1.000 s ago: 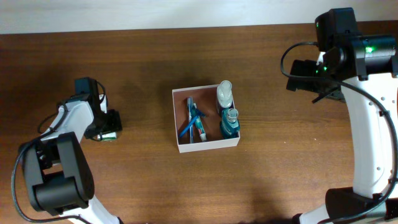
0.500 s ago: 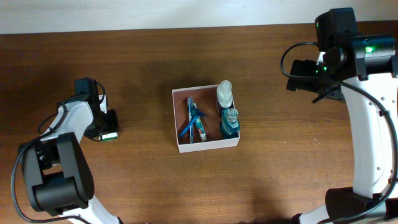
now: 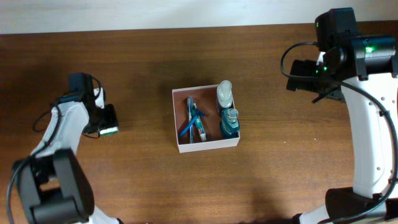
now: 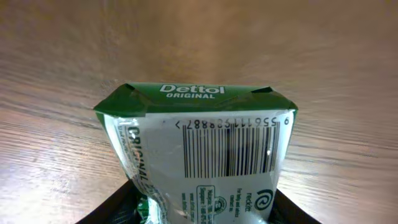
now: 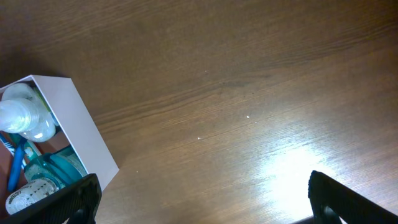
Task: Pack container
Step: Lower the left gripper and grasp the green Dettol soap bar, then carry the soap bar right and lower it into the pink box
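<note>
Container (image 3: 208,146) on wooden table (image 3: 280,180)

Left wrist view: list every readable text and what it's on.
"Dettol": top edge of the green packet, white letters.
"ORIGINAL": just under it, and again down the left side.
"reckitt": by the logo below the barcode.
Barcode digits: upside down, not surely readable.
Fine print: too small.
Other views: nothing legible.
</note>
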You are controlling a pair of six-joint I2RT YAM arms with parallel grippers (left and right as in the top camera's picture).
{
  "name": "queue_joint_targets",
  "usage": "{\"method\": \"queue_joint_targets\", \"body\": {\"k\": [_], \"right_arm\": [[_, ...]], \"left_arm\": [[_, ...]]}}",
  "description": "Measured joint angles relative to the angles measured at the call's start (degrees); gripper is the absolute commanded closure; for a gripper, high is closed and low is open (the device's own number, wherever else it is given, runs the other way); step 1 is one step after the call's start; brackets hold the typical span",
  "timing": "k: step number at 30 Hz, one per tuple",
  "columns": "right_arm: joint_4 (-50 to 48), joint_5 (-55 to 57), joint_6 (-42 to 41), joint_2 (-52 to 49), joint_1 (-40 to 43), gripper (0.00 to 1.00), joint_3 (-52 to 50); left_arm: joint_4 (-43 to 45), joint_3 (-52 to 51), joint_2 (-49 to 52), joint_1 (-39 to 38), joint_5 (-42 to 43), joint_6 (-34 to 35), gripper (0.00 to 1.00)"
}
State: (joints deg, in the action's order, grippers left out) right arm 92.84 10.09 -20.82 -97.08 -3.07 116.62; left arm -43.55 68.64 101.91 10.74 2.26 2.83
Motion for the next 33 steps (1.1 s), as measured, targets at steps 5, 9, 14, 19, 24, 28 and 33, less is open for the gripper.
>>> {"method": "queue_joint_targets", "body": {"k": [5,9,14,19,24,28,33], "right_arm": [[0.0,0.0,0.0,0.0,0.0,0.02,0.0],[0.0,0.0,0.0,0.0,0.0,0.02,0.0],[0.0,0.0,0.1,0.0,0.0,0.02,0.0],[0.0,0.0,0.0,0.0,0.0,0.02,0.0],[0.0,0.0,0.1,0.0,0.0,0.02,0.0],[0.0,0.0,0.0,0.0,0.0,0.02,0.0],[0.0,0.0,0.0,0.0,0.0,0.02,0.0]], "left_arm": [[-0.9,0.6,-6.3,-0.9,3.8,0.2,0.71],[-1.7,0.7,-9.7,-3.7,5.6,0.3,0.71],[-2.1,0.7,-11.4,-8.3,8.6,1.6,0.71],[-2.1,0.7,-12.2,-13.3,11.1,4.2,0.71],[-2.1,0.7,-12.2,-18.0,11.9,7.1,0.70],[-2.0,0.7,-12.2,-22.2,12.2,9.8,0.71],[0.0,0.7,-12.2,-27.9,12.3,13.1,0.70]]}}
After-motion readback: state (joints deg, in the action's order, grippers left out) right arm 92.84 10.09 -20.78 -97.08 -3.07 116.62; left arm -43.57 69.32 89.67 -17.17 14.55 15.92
